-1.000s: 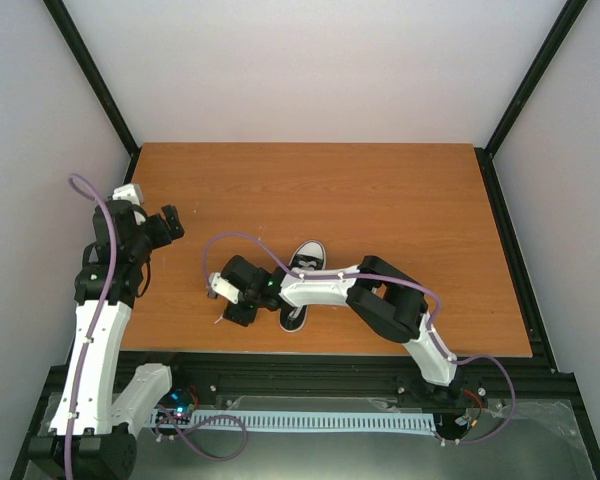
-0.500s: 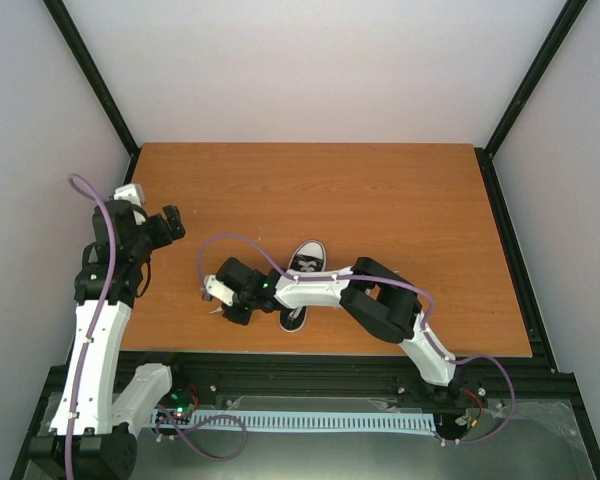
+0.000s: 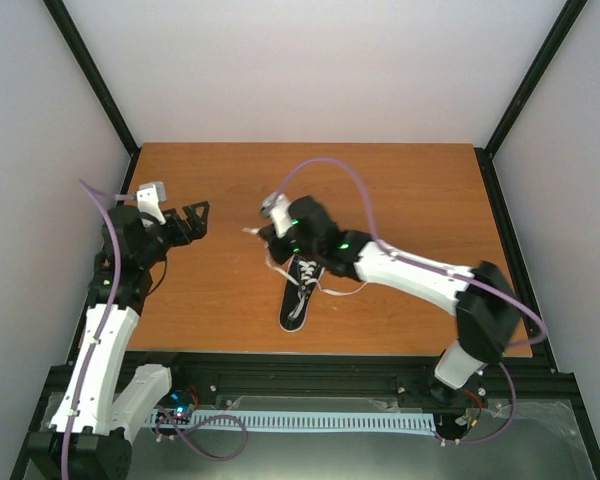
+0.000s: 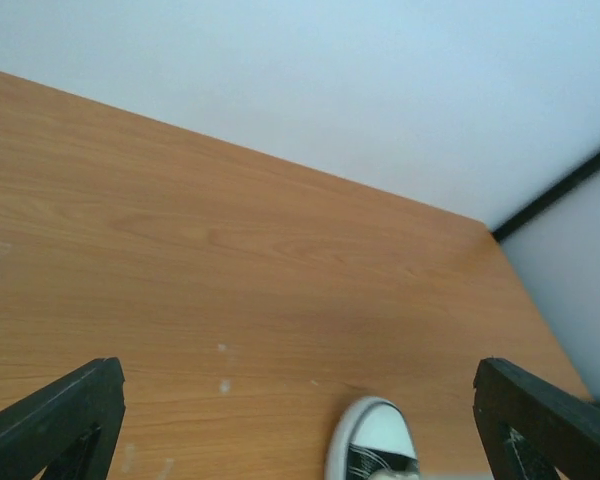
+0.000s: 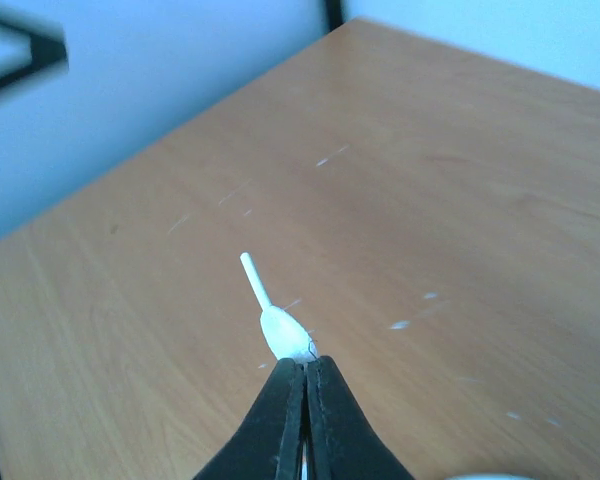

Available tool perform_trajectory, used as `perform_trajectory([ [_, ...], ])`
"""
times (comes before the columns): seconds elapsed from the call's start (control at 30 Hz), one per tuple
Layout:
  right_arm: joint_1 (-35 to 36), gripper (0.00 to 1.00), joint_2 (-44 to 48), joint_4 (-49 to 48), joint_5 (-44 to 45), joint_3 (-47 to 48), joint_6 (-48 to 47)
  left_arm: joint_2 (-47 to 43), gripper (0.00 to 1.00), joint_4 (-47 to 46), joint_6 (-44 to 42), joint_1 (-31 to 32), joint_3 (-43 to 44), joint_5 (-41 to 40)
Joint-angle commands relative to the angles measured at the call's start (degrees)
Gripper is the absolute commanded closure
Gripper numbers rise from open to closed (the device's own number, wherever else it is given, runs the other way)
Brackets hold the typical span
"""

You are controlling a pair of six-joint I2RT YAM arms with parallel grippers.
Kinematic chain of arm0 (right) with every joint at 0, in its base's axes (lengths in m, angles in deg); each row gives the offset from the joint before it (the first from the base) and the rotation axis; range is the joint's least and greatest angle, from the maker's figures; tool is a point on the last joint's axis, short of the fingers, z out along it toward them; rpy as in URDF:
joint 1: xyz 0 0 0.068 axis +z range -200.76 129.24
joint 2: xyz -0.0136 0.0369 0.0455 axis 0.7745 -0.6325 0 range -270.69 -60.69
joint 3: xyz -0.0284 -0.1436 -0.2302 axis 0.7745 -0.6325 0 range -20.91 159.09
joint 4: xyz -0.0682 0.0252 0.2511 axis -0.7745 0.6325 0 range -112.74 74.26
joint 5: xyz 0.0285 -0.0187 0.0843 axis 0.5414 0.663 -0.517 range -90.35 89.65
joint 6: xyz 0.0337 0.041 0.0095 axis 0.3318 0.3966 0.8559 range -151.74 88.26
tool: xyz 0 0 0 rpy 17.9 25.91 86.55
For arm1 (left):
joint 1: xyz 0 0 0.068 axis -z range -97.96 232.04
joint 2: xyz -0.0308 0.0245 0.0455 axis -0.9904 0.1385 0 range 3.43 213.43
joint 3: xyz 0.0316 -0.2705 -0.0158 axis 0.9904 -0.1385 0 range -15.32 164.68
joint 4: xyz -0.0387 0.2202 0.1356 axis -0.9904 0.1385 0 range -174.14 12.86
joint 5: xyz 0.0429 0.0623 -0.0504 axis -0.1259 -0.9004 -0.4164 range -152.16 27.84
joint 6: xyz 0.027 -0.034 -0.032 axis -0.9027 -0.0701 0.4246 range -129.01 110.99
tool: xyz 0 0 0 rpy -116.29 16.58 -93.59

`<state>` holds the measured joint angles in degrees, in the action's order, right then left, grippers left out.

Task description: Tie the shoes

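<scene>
The shoe (image 3: 297, 297) is a small black sneaker with a white sole edge, lying mid-table with its heel toward the arms. Its white toe cap (image 4: 377, 443) shows at the bottom of the left wrist view. My right gripper (image 3: 264, 232) hovers just beyond the toe, shut on a white lace end (image 5: 283, 331), and the stiff tip sticks out past the fingertips (image 5: 280, 385). Another lace (image 3: 343, 291) trails off to the shoe's right. My left gripper (image 3: 193, 220) is open and empty, to the left of the shoe and apart from it; its fingers (image 4: 65, 410) frame bare wood.
The wooden table (image 3: 410, 200) is bounded by black frame posts and white walls on three sides. My right arm (image 3: 420, 280) stretches across the table right of the shoe, with a purple cable (image 3: 330, 165) arching above it.
My right gripper closed on the lace end left of the shoe, then swung away from the front edge to beyond the toe, drawing the lace out. My left gripper shifted right, toward the shoe.
</scene>
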<state>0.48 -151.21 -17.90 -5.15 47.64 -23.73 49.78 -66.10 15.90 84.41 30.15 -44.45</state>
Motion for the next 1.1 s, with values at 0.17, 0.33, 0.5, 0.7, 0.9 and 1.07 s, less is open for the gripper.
perform_trajectory([
  [0.17,-9.4,0.97,18.9,-1.3,-0.2,-12.9,14.4,13.5,0.06,-37.8,-3.7,20.7,-10.9,6.9],
  [0.33,-9.8,0.97,24.1,-3.0,1.5,-15.3,18.3,25.6,0.08,-45.2,-9.0,26.1,-10.6,14.2],
  [0.5,-9.9,0.97,25.2,-3.7,2.0,-15.9,20.3,32.8,0.11,-46.3,-11.7,30.7,-8.7,17.2],
  [0.7,-10.0,0.97,25.1,-2.5,3.0,-15.1,20.9,35.2,0.13,-47.6,-12.1,33.6,-8.4,17.6],
  [0.9,-9.9,0.97,25.1,-2.8,2.9,-15.2,21.8,38.9,0.27,-48.4,-10.6,33.8,-6.6,18.8],
  [1.07,-9.9,0.97,25.3,-2.7,3.0,-15.4,22.4,39.9,0.40,-48.7,-9.5,33.8,-5.3,18.1],
])
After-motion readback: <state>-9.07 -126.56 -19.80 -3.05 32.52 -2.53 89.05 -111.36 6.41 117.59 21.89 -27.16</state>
